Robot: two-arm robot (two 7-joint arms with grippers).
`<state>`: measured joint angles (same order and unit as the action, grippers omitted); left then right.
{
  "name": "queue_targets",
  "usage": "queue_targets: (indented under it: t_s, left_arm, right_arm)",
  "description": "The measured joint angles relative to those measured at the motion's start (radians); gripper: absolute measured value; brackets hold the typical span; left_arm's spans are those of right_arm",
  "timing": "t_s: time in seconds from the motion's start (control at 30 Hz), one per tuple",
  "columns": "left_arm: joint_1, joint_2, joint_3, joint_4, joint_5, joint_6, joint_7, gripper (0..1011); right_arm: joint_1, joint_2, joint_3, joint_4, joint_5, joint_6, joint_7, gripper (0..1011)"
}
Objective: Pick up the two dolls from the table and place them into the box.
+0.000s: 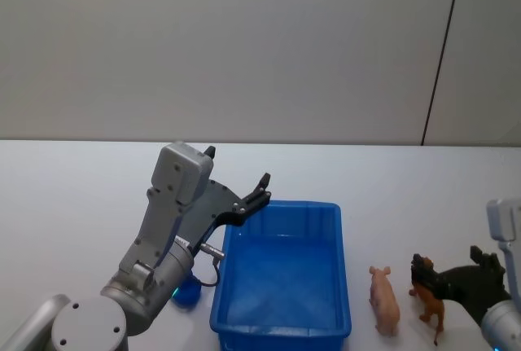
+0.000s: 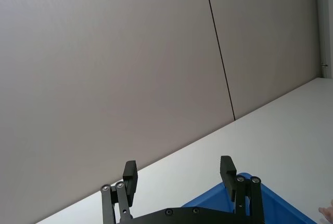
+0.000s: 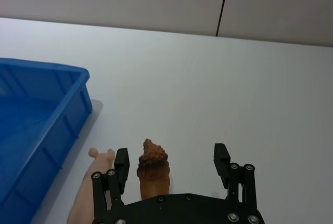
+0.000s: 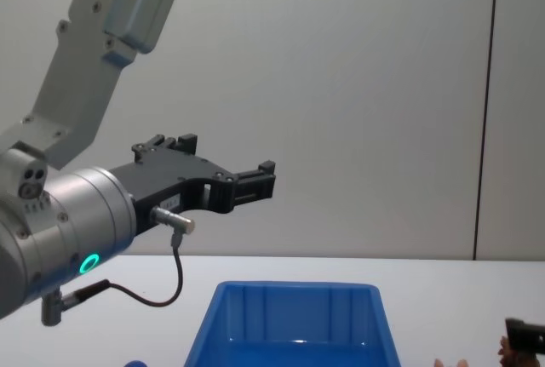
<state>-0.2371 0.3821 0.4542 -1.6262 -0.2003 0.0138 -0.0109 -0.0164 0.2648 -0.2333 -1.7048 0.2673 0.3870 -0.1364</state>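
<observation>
Brown doll [image 1: 429, 296] and pink doll [image 1: 384, 300], head view: both stand on the white table [image 1: 81, 188] at lower right of the frame, side by side and just right of the box [image 1: 281, 336], which holds nothing. The right gripper [image 1: 448, 263] sits at the lower right edge, spread about the brown doll. The left gripper [image 1: 238, 164] hangs above the box's upper left corner, released and carrying nothing. A blue toy [image 1: 187, 294] lies at lower left, close to the box's left wall.

Left wrist view: the left gripper's fingers stand wide apart against the wall, with a corner of the box [image 2: 276, 206] at lower right.

Right wrist view: the brown doll [image 3: 152, 169] stands between the spread fingers of the right gripper [image 3: 171, 152], nearer the left-hand one and not yet clasped. The pink doll [image 3: 83, 206] lies at lower left, between that finger and the box [image 3: 36, 130].

Chest view: the left gripper [image 4: 230, 152] is raised at centre left, above the box [image 4: 294, 324].

Step in hand, as judged: the approach to the first pick. The next move calls for closing squarely on the brown doll without nudging the pink doll beside it, then lifting clear of the box wall.
</observation>
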Motion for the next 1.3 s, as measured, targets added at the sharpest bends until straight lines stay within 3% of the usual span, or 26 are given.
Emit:
queue_targets:
  t_s: [0.67,1.07,1.3]
  left_arm:
    - [0.0,0.0,0.0,0.0,0.0,0.0,0.0,1001]
    - [0.0,0.0,0.0,0.0,0.0,0.0,0.0,1001]
    - [0.0,0.0,0.0,0.0,0.0,0.0,0.0,1001]
  right_arm:
    - [-0.003,-0.007,0.004,0.066,0.008,0.036,0.053,968]
    - [0.005,-0.015,0.004,0.116,0.006,0.048,0.081,651]
    - [0.007,-0.019,0.002,0.133,0.0,0.045,0.098,390]
